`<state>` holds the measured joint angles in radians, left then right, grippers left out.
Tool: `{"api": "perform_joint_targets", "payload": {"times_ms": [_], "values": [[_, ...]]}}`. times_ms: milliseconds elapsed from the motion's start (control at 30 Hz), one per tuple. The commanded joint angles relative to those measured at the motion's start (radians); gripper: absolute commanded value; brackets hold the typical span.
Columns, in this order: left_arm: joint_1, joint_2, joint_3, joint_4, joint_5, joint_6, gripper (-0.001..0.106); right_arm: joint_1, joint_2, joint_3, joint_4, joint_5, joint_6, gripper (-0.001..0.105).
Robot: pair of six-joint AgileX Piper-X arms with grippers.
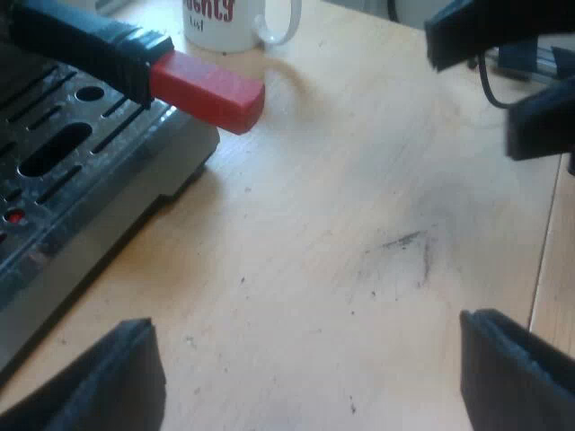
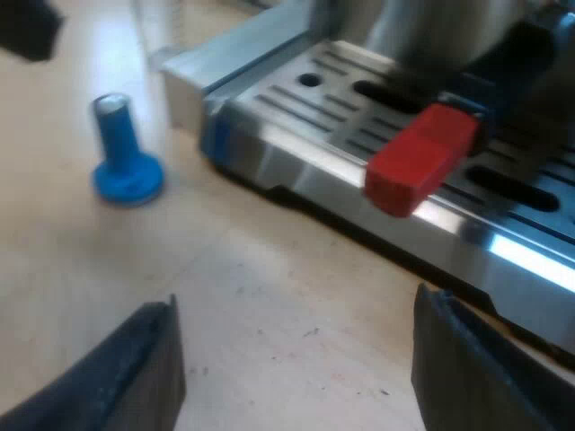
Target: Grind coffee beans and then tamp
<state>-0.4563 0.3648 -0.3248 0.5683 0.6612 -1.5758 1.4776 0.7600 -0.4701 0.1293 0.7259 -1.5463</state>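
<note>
The holder's dark handle with its red end (image 1: 208,92) juts out over the espresso machine's slotted drip tray (image 1: 63,162). My left gripper (image 1: 310,377) hangs open above bare wood a short way from that red end, holding nothing. The other arm's black gripper (image 1: 503,72) hovers farther off over the table. In the right wrist view the red end (image 2: 415,160) sticks out over the drip tray (image 2: 341,117), and my right gripper (image 2: 296,368) is open over the wood before the machine. A blue tamper (image 2: 124,153) stands upright on the table beside the machine.
A white mug (image 1: 235,22) with red lettering stands on the wooden table (image 1: 359,224) beyond the handle's red end. A dark smudge (image 1: 404,247) marks the wood between my left fingers. The machine's metal front edge (image 2: 296,180) borders the open wood.
</note>
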Motion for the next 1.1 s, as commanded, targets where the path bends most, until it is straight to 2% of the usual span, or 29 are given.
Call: {"api": "perform_joint_targets", "payload": {"times_ms": [33,67,233,333,500,1100], "values": [[-0.002,-0.005,0.017,-0.059,0.026,0.005,0.071,0.003,0.066,-0.001,-0.074,0.119,0.06,0.054],[-0.002,-0.005,0.02,-0.067,0.029,0.005,0.071,0.003,0.08,-0.001,-0.083,0.136,0.065,0.053],[-0.002,-0.005,0.034,-0.084,0.032,0.005,0.071,0.003,0.208,-0.001,-0.23,0.181,0.094,0.029],[-0.002,-0.005,0.036,-0.085,0.039,0.005,0.071,0.003,0.265,-0.001,-0.304,0.201,0.094,0.022],[-0.002,-0.005,0.04,-0.103,0.078,0.005,0.071,0.003,0.354,-0.001,-0.397,0.228,0.091,0.022],[-0.002,-0.005,0.043,-0.11,0.1,0.005,0.071,-0.001,0.558,-0.004,-0.623,0.34,0.081,0.022]]}}
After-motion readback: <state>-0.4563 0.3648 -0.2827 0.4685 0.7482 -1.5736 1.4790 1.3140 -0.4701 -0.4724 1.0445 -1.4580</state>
